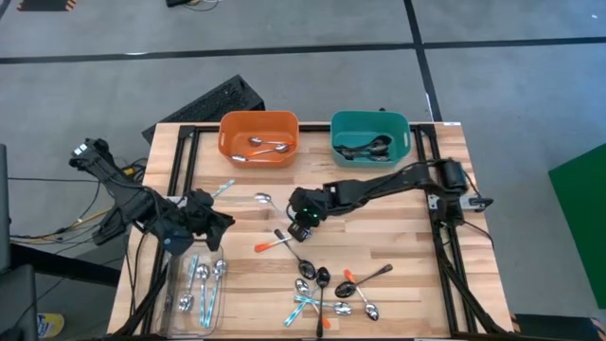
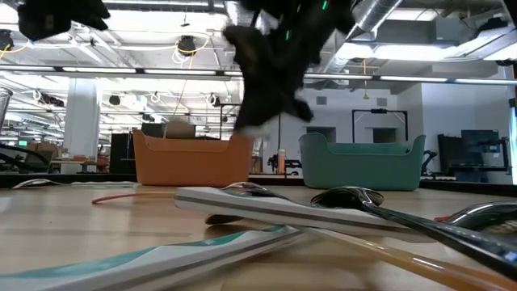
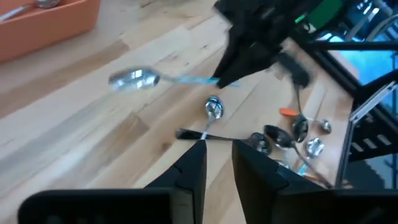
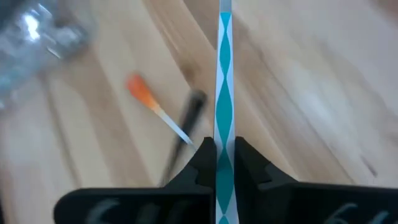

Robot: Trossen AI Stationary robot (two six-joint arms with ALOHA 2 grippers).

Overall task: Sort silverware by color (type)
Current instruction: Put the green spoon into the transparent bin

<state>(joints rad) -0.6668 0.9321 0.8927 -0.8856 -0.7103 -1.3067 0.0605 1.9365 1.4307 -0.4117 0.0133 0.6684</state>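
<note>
The right end effector is out over the middle of the tabletop, and its fingers are pinched on the teal-and-white patterned handle of a blue-handled spoon — the wrist view shows that handle running straight out from between the two dark tips. From the left wrist view the spoon's shiny bowl sticks out beyond the arm, above the wood.

The left end effector sits at the left side of the tabletop, its fingers close together with only a narrow gap and nothing between them.

Two bins stand at the far edge: an orange bin with two or three spoons in it, and a teal bin holding a tangle of dark spoons, too bunched to count.

At the near left there is a clear tray with three blue-handled spoons lying in it, and one more blue-handled spoon lies alone beyond the left arm.

Just beside the right end effector, an orange-handled spoon crosses a dark spoon. Near the front edge lies a loose pile — perhaps eight spoons, orange, blue and dark mixed, overlapping.
</note>
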